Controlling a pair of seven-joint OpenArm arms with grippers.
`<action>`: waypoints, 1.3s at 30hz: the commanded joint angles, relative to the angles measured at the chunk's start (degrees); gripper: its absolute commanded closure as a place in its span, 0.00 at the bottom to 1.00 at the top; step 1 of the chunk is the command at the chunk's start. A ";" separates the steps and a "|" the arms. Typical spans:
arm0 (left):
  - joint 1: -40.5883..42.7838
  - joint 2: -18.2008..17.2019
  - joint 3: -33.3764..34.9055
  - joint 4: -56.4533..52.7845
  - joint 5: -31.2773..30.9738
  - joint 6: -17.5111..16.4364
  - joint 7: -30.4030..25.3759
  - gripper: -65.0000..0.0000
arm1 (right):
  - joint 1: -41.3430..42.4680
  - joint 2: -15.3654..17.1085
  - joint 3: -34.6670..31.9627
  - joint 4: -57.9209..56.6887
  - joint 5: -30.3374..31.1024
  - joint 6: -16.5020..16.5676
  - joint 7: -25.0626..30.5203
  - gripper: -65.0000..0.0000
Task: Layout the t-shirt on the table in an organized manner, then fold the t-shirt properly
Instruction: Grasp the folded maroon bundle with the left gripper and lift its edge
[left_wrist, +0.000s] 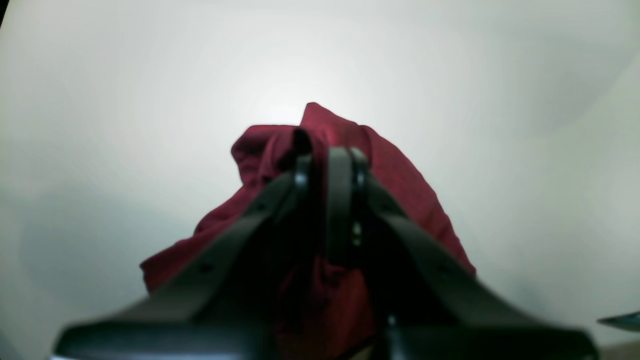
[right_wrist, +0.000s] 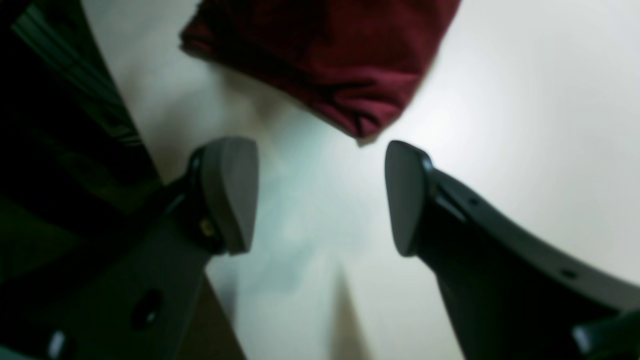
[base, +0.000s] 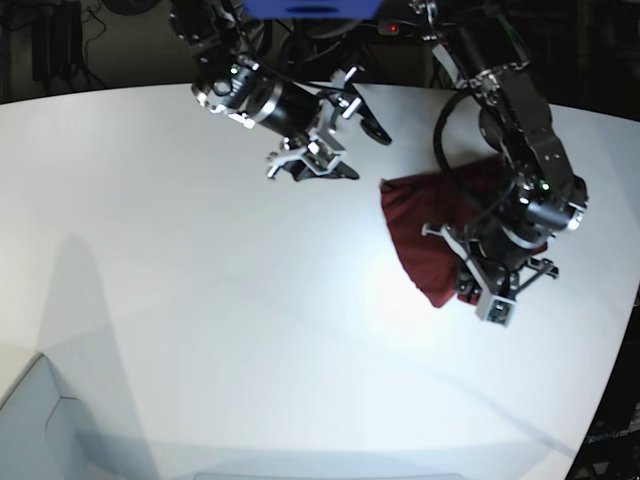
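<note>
While the large dark maroon soft fabric t-shirt (base: 415, 225) is bunched in wrinkled folds on the big smooth white glossy table (base: 250, 300), its place in the base view is the right-hand part of the tabletop, beneath the left arm. Fabric is spread to both sides of the black left gripper (left_wrist: 320, 210), whose fingers are brought together over the middle of the cloth; the fingers are seen closed, but whether any cloth is pinched between them cannot be told, the tips being blurred in the left wrist view. Rumpled folds and a raised edge are shown just beyond those tips. By the black right gripper (right_wrist: 322, 197) with rounded dark grey pads (right_wrist: 232, 195), nothing is held: its fingers are spread wide, with only white tabletop seen between them. In the right wrist view, a folded maroon corner is seen near the fingertips, apart from them, and the rest of the cloth is cut off by the top of the frame. In the base view, the right gripper is placed to the left of the shirt, near its edge.
</note>
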 joint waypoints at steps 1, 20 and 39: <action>-1.05 -0.20 0.11 0.62 -0.65 0.12 -1.27 0.99 | 0.13 -0.20 -0.19 1.19 1.18 0.25 1.68 0.39; -6.68 -2.66 0.11 -18.37 -0.48 0.12 -10.42 0.99 | -2.51 4.11 0.16 3.39 1.10 0.25 1.59 0.39; -9.41 -2.31 -5.08 -19.43 -0.83 0.12 -11.03 0.40 | -3.13 5.86 0.25 4.53 1.10 0.25 1.59 0.39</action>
